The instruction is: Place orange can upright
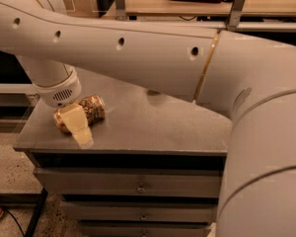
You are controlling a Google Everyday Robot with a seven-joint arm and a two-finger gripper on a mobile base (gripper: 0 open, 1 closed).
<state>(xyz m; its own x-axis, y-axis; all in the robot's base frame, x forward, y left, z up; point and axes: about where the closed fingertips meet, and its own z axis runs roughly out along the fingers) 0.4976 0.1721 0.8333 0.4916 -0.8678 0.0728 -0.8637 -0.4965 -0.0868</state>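
The orange can (93, 108) lies on its side near the front left corner of the grey cabinet top (153, 127). It is tan with a brown swirly pattern, and its silver end points to the right back. My gripper (80, 131) comes down from the white wrist (56, 90) and straddles the can's middle. Its cream tip reaches the surface in front of the can and covers part of it. The big white arm (138, 53) spans the whole view above.
The cabinet has grey drawers (138, 184) below the top. Its front edge lies just in front of the can. A wooden bench with metal posts (237, 4) stands behind. The arm hides the back of the cabinet top.
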